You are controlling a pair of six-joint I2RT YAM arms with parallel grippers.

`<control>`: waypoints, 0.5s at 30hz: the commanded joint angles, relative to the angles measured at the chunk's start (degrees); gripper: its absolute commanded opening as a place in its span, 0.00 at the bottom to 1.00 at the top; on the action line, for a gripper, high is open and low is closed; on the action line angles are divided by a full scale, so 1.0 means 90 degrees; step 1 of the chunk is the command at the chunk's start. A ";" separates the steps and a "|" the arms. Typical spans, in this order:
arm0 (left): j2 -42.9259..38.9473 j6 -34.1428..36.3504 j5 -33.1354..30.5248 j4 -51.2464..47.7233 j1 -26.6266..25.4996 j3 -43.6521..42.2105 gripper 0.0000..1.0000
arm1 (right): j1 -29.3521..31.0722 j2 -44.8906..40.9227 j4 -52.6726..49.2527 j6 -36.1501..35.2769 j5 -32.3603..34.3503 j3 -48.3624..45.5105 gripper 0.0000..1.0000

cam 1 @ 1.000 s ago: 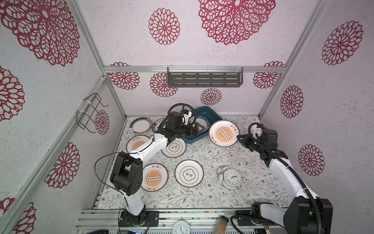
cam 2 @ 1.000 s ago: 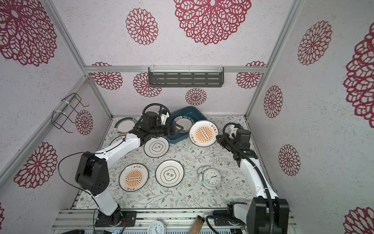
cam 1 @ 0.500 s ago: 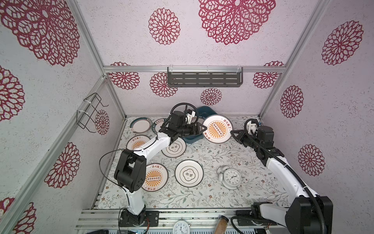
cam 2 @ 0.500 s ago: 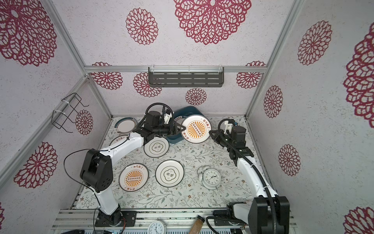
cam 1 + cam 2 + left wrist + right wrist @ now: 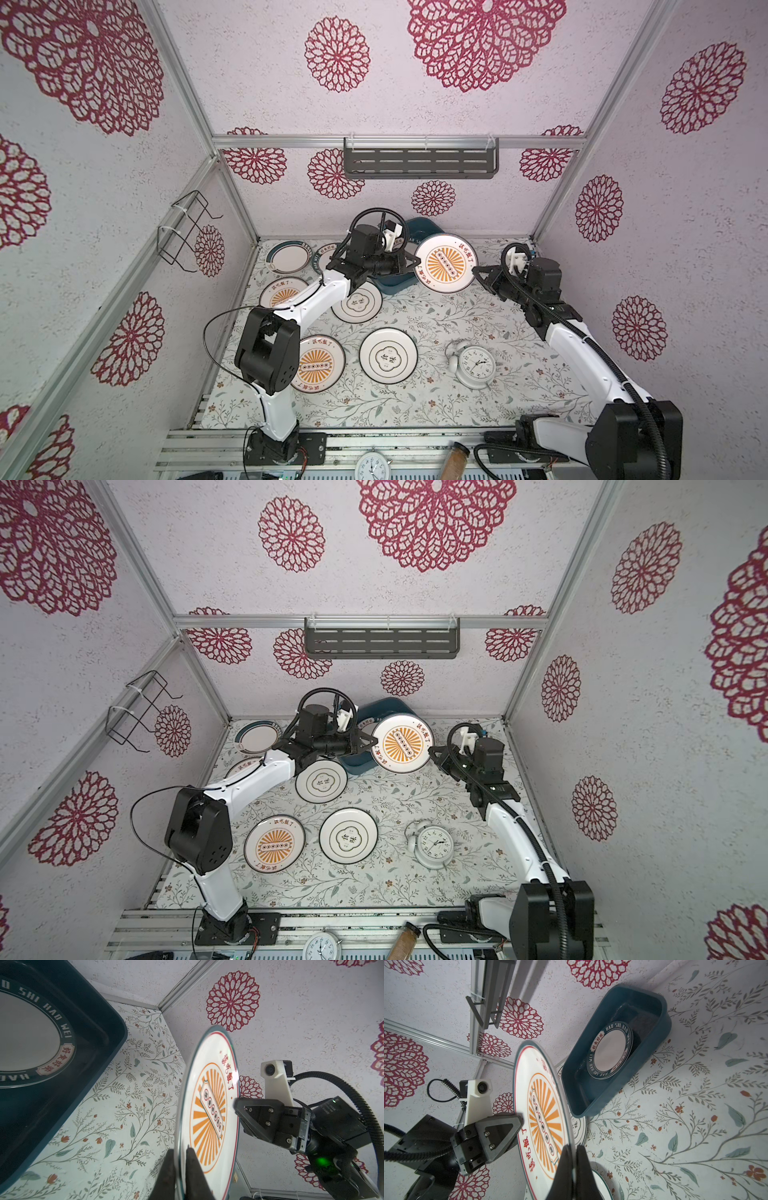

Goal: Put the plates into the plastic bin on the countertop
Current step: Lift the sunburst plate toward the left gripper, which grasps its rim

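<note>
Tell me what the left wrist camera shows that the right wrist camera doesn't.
Left wrist only: the right gripper seen from outside, with its white camera mount. Right wrist only: the left gripper seen from outside, the grey wall shelf, and the full outline of the plastic bin. Both: the sunburst plate, pinched at opposite rims by the two grippers, and a teal-lettered plate lying in the bin.

Raised sunburst plate (image 5: 445, 262), clamped at opposite rim edges by the left gripper (image 5: 416, 262) and right gripper (image 5: 476, 271), bars the near-right approach to the plastic bin (image 5: 422, 227); bare bench (image 5: 436, 316) lies open down to the alarm clock (image 5: 473, 368), while flat-lying plates (image 5: 388, 355) crowd the left.
</note>
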 commanded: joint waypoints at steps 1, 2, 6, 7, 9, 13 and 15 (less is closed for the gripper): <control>0.0124 0.0225 0.0086 -0.0005 -0.0026 0.0112 0.05 | 0.0045 -0.0027 0.0577 0.0302 -0.0038 0.0283 0.05; 0.0122 0.0225 0.0068 -0.0013 -0.0029 0.0122 0.04 | 0.0055 -0.0035 0.0608 0.0294 -0.0033 0.0256 0.22; 0.0070 0.0245 -0.0029 -0.0107 -0.0020 0.0142 0.00 | 0.0124 -0.0265 0.0730 0.0164 0.0189 0.0119 0.78; 0.0060 0.0237 -0.0044 -0.0113 -0.0017 0.0142 0.00 | 0.0124 -0.0329 0.0702 0.0125 0.0277 0.0114 0.84; 0.0020 0.0225 -0.0076 -0.0112 -0.0019 0.0152 0.00 | 0.0121 -0.0426 0.0556 0.0002 0.0421 0.0138 0.91; 0.0009 0.0139 -0.0131 -0.0152 0.0030 0.0200 0.00 | 0.0142 -0.0546 0.0173 -0.0260 0.0669 0.0231 0.99; 0.0011 0.0065 -0.0206 -0.0204 0.0071 0.0234 0.00 | 0.0143 -0.0613 0.0022 -0.0378 0.0838 0.0241 0.99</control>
